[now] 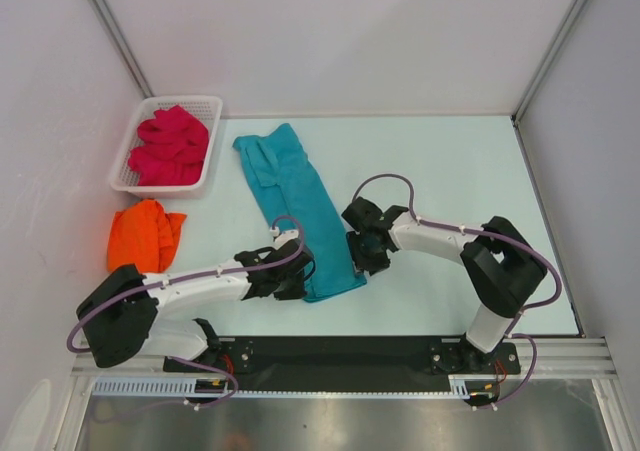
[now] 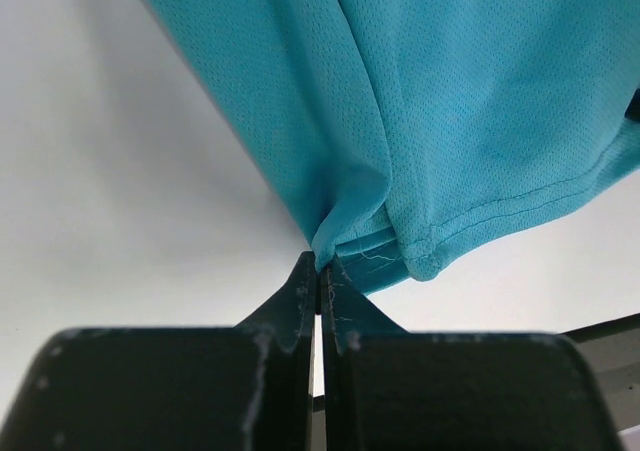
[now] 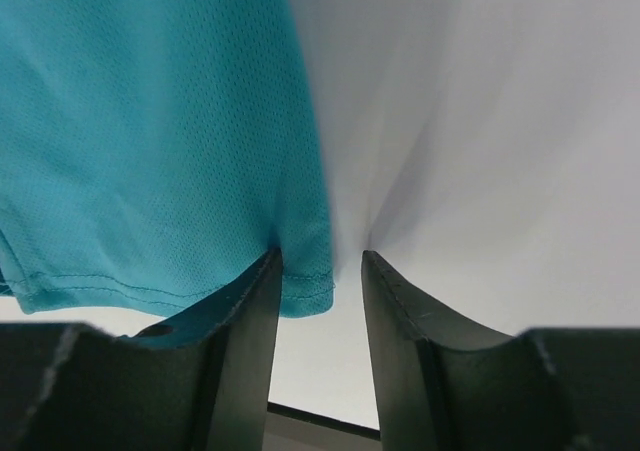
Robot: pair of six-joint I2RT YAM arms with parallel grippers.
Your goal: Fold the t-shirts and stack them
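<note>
From above: teal t-shirt [image 1: 290,206] in a long strip at centre; orange t-shirt [image 1: 145,233] crumpled at 9 o'clock; crimson-pink t-shirt [image 1: 172,146] bunched in basket [image 1: 215,106] at 10 o'clock.

Left wrist: left gripper [image 2: 318,271] pressed together, pinching teal hem corner.

Right wrist: right gripper [image 3: 322,266] spread, straddling the other corner, not yet clamped.

Judged early: one part-folded, two unfolded, no stack.

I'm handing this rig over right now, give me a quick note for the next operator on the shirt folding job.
Left gripper: shut on the near left corner of the teal t-shirt.
Right gripper: open, jaws either side of that shirt's near right corner, not clamped.
Teal lies as a long strip mid-table; orange t-shirt crumpled on the table at left; crimson t-shirt bunched in the white basket.
Done: teal looks folded lengthwise.
Left: finish teal, fold the other two, stack all three.
</note>
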